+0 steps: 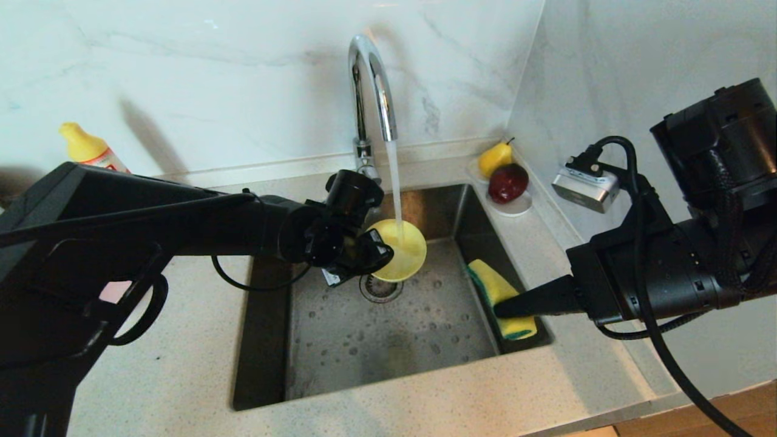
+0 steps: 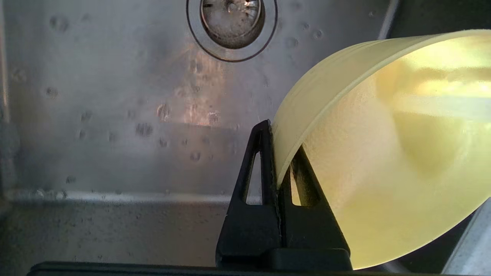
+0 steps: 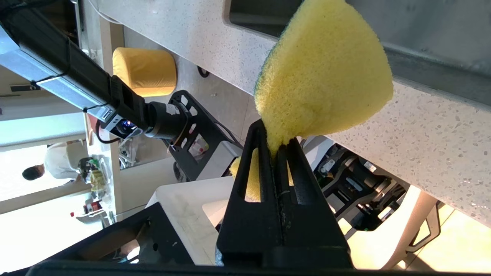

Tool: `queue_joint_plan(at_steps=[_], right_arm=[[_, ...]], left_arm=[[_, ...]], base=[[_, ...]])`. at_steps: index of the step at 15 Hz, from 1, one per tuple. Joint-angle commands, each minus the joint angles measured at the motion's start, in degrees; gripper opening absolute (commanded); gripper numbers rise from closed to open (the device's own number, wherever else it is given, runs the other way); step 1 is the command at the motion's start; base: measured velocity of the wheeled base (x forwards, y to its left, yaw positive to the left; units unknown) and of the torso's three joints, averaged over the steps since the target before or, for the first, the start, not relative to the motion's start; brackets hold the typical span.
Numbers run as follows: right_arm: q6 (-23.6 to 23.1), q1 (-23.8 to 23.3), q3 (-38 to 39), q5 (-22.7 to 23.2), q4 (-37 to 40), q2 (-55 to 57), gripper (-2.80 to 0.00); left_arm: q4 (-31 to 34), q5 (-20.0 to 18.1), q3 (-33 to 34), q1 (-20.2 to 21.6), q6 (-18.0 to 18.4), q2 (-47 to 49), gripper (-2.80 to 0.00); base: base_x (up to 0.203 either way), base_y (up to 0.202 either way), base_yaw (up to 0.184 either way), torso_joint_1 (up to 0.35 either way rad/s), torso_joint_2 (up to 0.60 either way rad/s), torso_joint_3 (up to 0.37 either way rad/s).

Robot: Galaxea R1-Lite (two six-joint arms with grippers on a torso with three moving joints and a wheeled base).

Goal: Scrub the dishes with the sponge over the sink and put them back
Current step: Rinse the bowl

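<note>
Left arm: nearest the head camera, it reaches in from the near left across the counter (image 1: pixel 182 364), with the left gripper (image 2: pixel 277 153) out over the sink (image 1: pixel 388 340).
Left grip: pinched tight on the rim of the yellow bowl (image 1: pixel 397 250), which is tilted with its open side toward the tap (image 1: pixel 370 85).
Water: a stream runs from the tap into the bowl, above the drain (image 1: pixel 380 286).
Right grip: the right gripper (image 3: pixel 275 147) is squeezed on one end of the sponge (image 1: pixel 501 297), at the sink's right wall.
Step in hand: rinsing or wetting the yellow bowl; scrubbing looks not yet begun, since sponge and bowl are well apart.
Next move: carry the bowl left, out of the stream, while the sponge stays at the sink's right wall.
Edges: the sink's right rim and front lip lie close to the sponge; a saucer of fruit (image 1: pixel 508 182) sits on the back right corner of the counter.
Open room: the basin floor between the two grippers is free.
</note>
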Motion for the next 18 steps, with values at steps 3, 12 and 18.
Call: queue_joint_plan(at_steps=[3,12,18], right_arm=[[0.1,-0.4,-0.1,0.2,0.1,0.2,-2.80],[0.1,-0.5,0.6,0.2,0.2,0.3,-2.80],[0.2,-0.6,1.4,0.1,0.2,0.6,-2.80]], left_arm=[[0.4,0.1,0.3,0.1,-1.0,-0.3,-2.80],[5.5,-0.1,5.2,2.0,-0.7,-6.2,-2.80],[-1.2,12.2,15.5,7.4,9.4,-19.7,-2.80]], base=[[0.000,0.000,0.000,0.000,0.00,0.000],[0.000,0.000,0.000,0.000,0.00,0.000],[0.000,0.000,0.000,0.000,0.00,0.000]])
